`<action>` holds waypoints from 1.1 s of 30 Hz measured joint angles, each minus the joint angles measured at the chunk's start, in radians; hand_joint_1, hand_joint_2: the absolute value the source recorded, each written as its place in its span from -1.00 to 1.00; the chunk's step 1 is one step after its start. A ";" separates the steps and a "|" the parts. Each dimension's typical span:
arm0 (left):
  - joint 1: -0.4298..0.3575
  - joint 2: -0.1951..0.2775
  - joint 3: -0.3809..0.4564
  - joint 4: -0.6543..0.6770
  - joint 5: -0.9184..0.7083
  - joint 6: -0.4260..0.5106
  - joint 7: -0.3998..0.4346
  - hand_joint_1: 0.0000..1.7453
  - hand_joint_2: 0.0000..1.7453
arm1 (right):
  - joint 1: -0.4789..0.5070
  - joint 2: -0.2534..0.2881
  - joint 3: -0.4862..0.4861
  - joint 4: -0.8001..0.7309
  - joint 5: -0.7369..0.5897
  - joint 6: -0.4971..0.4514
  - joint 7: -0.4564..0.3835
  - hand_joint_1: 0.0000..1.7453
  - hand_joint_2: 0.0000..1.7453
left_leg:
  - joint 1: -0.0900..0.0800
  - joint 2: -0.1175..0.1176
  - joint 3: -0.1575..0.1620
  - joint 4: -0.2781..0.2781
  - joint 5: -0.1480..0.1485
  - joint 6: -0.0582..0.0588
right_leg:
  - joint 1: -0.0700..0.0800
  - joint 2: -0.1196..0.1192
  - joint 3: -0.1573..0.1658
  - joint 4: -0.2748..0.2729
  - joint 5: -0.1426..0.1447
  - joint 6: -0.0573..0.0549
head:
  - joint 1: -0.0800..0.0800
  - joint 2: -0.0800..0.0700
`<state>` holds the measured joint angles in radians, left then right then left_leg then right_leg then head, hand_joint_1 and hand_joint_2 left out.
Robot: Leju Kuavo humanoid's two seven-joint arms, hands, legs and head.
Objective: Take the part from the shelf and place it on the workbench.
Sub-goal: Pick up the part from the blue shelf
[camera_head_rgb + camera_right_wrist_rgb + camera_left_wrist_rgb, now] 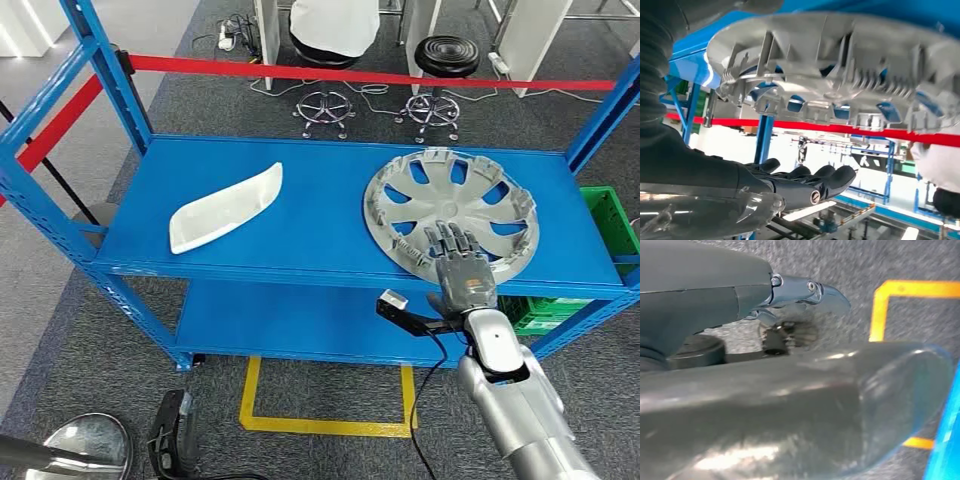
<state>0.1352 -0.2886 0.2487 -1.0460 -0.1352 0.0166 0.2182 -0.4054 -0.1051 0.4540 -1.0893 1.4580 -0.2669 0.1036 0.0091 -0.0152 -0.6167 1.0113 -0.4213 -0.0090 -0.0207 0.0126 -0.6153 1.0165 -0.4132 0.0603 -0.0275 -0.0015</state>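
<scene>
A silver hubcap lies flat on the right half of the blue shelf's top board. A white curved plastic part lies on the left half. My right hand reaches over the hubcap's near rim, palm down, fingers stretched out and holding nothing. In the right wrist view the dark fingers are straight, with a gap between them and the ribbed hubcap. My left hand hangs low beside the shelf. Its thumb and a straight finger hold nothing over the grey carpet.
Blue uprights frame the shelf, with a lower board beneath. A green crate stands at the right end. Red tape runs behind, with stools and a seated person beyond. A yellow floor mark lies in front.
</scene>
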 joint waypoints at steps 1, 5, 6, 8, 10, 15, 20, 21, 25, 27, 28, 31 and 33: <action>-0.013 0.002 0.002 0.017 0.000 0.004 -0.009 -1.00 -1.00 | -0.010 0.004 -0.004 0.008 -0.005 0.007 -0.001 -1.00 1.00 | 0.000 0.000 0.000 0.000 0.000 0.000 | 0.000 0.000 0.000 0.000 0.000 0.000 | 0.000 0.000; -0.099 0.016 0.010 0.136 -0.006 0.019 -0.071 -1.00 -1.00 | -0.087 0.024 -0.034 0.087 -0.039 0.048 -0.009 -1.00 1.00 | 0.000 0.000 0.000 0.000 0.003 -0.001 | 0.000 0.000 -0.001 0.001 0.002 -0.001 | 0.000 0.000; -0.121 0.020 0.013 0.170 -0.010 0.020 -0.086 -1.00 -1.00 | -0.112 0.029 -0.041 0.120 -0.047 0.061 -0.010 -1.00 1.00 | 0.000 0.000 0.000 0.000 0.003 -0.001 | 0.000 0.000 -0.001 0.001 0.002 -0.001 | 0.000 0.000; -0.159 0.029 0.020 0.235 -0.018 0.021 -0.108 -1.00 -1.00 | -0.163 0.037 -0.053 0.193 -0.058 0.085 -0.011 -1.00 1.00 | 0.000 0.000 0.000 0.000 0.004 -0.001 | 0.000 0.000 -0.001 0.001 0.003 -0.001 | 0.000 0.000; -0.187 0.036 0.026 0.286 -0.025 0.021 -0.119 -1.00 -1.00 | -0.206 0.042 -0.062 0.260 -0.068 0.108 -0.012 -1.00 1.00 | 0.000 0.000 0.000 0.000 0.005 0.000 | 0.000 0.000 -0.001 0.001 0.004 -0.001 | 0.000 0.000; -0.239 0.049 0.035 0.382 -0.035 0.029 -0.137 -1.00 -1.00 | -0.293 0.049 -0.083 0.405 -0.100 0.171 -0.023 -1.00 1.00 | 0.000 0.000 0.000 0.000 0.006 -0.001 | 0.000 0.000 -0.001 0.002 0.004 -0.001 | 0.000 0.000; -0.279 0.066 0.057 0.474 -0.029 0.040 -0.177 -1.00 -1.00 | -0.357 0.053 -0.103 0.489 -0.156 0.246 -0.069 -1.00 1.00 | 0.000 0.000 0.000 0.000 0.006 -0.001 | 0.000 0.000 -0.001 0.002 0.004 -0.001 | 0.000 0.000; -0.283 0.069 0.063 0.490 -0.028 0.041 -0.185 -1.00 -1.00 | -0.361 0.053 -0.106 0.496 -0.170 0.256 -0.081 -1.00 1.00 | 0.000 0.000 0.000 0.000 0.006 -0.001 | 0.000 0.000 -0.001 0.002 0.004 -0.001 | 0.000 0.000; -0.290 0.082 0.087 0.536 -0.026 0.041 -0.201 -1.00 -1.00 | -0.364 0.053 -0.111 0.501 -0.204 0.281 -0.105 -1.00 1.00 | 0.000 0.000 0.000 0.000 0.006 -0.001 | 0.000 0.001 -0.002 0.002 0.004 -0.001 | 0.000 0.000; -0.291 0.088 0.096 0.553 -0.027 0.040 -0.203 -1.00 -1.00 | -0.367 0.053 -0.111 0.501 -0.215 0.294 -0.109 -1.00 1.00 | 0.000 0.000 0.000 0.000 0.006 -0.001 | 0.000 0.001 -0.002 0.002 0.004 -0.001 | 0.000 0.000; -0.292 0.091 0.101 0.561 -0.028 0.039 -0.206 -1.00 -1.00 | -0.369 0.052 -0.111 0.501 -0.222 0.300 -0.113 -1.00 1.00 | 0.000 0.000 0.000 0.000 0.006 -0.001 | 0.000 0.000 -0.002 0.002 0.004 -0.001 | 0.000 0.000; -0.296 0.103 0.117 0.583 -0.029 0.038 -0.218 -1.00 -1.00 | -0.371 0.052 -0.110 0.498 -0.253 0.311 -0.136 -1.00 1.00 | 0.000 0.000 0.000 0.000 0.006 -0.001 | 0.000 0.000 -0.002 0.002 0.004 -0.001 | 0.000 0.000; -0.298 0.109 0.129 0.595 -0.029 0.036 -0.226 -1.00 -1.00 | -0.371 0.052 -0.109 0.487 -0.276 0.318 -0.149 -1.00 1.00 | 0.000 0.000 0.000 0.000 0.006 -0.001 | 0.000 0.000 -0.002 0.002 0.004 -0.001 | 0.000 0.000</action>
<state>-0.1624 -0.1798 0.3776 -0.4514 -0.1641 0.0526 -0.0080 -0.7759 -0.0526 0.3446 -0.6020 1.1821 0.0513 -0.0452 0.0094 -0.0150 -0.6169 1.0113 -0.4153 -0.0097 -0.0204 0.0131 -0.6172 1.0182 -0.4090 0.0595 -0.0278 -0.0015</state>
